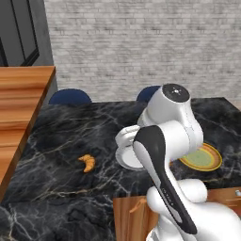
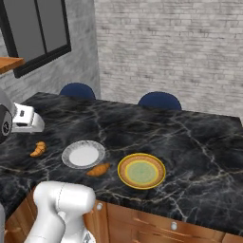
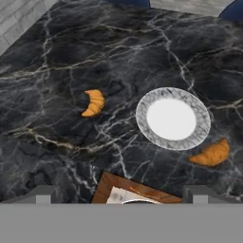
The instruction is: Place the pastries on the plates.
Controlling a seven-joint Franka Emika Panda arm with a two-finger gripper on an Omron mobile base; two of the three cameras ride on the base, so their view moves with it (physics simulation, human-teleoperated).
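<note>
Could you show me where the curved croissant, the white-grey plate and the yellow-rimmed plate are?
Curved croissant (image 3: 94,103): hand view, the middle of its arc.
White-grey plate (image 3: 172,118): hand view, its bare white centre.
Yellow-rimmed plate (image 2: 141,171): right base view, its greenish centre.

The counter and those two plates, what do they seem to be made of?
The counter looks like polished black marble: dark stone with pale veins running across it. The white plate looks like glazed ceramic, with a grey marbled rim around a plain white centre. The yellow plate also looks like glazed pottery, orange-yellow at the rim and greenish inside. As it is all rendered, this is only how it looks.
</note>
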